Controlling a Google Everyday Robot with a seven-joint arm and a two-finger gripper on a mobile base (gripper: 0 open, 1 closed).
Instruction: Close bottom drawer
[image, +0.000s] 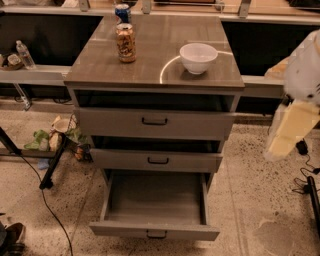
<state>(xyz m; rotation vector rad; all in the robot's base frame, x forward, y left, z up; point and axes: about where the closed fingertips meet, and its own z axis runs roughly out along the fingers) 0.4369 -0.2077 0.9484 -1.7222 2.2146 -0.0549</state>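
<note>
The bottom drawer (154, 230) of the grey wood-grain cabinet (155, 65) is pulled far out toward me, and its inside is empty. Its small black bar handle (156, 234) is at the lower edge of the view. The middle drawer (156, 161) and the top drawer (155, 122) each stand slightly out from the cabinet. My gripper (289, 131), pale yellow below a white arm, hangs at the right edge of the view. It is to the right of the cabinet at about top-drawer height and apart from all the drawers.
On the cabinet top stand a white bowl (198, 57), a brown can (125, 43) and a blue can (122, 12). A black stand leg (52, 165), a cable and litter (55, 137) lie on the floor at left. Cables (305, 182) lie at right.
</note>
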